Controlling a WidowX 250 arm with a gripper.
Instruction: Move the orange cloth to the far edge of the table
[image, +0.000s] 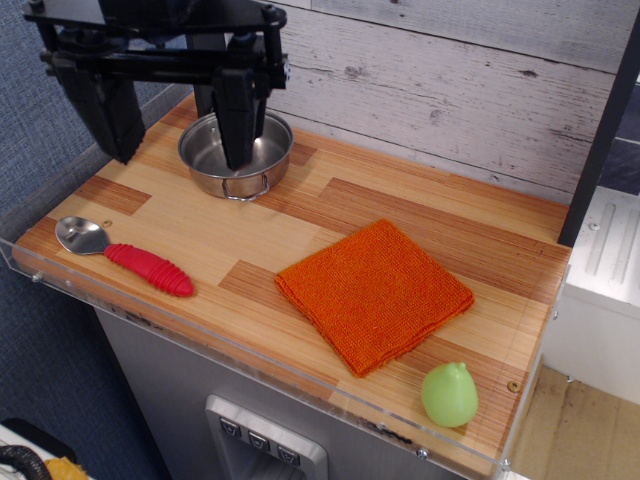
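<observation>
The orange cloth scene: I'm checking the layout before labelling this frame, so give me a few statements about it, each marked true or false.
1. The orange cloth lies flat on the table, with nothing on top of it. True.
2. The gripper holds the cloth. False: it hangs over the steel pot at the back left, apart from the cloth.
3. The spoon rests inside the pot. False: it lies on the table near the front left edge.
4. A green pear-shaped toy sits near the front right corner, beside the cloth but not touching it. True.
5. The cloth already lies against the wall-side edge. False: it sits toward the front right.
</observation>
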